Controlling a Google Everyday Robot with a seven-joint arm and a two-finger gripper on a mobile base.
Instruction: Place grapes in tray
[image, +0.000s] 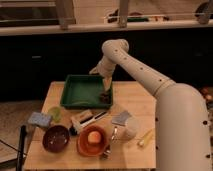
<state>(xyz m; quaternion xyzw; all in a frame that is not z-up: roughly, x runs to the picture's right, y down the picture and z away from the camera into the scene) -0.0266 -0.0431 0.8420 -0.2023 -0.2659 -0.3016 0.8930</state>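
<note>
The pincer (106, 88) hangs low over the tray's (82, 92) front corner on the arm's side, likely so the grapes (105, 96) end up inside the rim, not on the bench (135, 102). The grapes lie in that corner, directly beneath the pincer. I cannot tell whether it grips them or has let go.

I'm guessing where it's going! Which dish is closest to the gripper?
The green tray: the gripper is at its rim; the orange bowl and maroon bowl sit farther forward.
</note>
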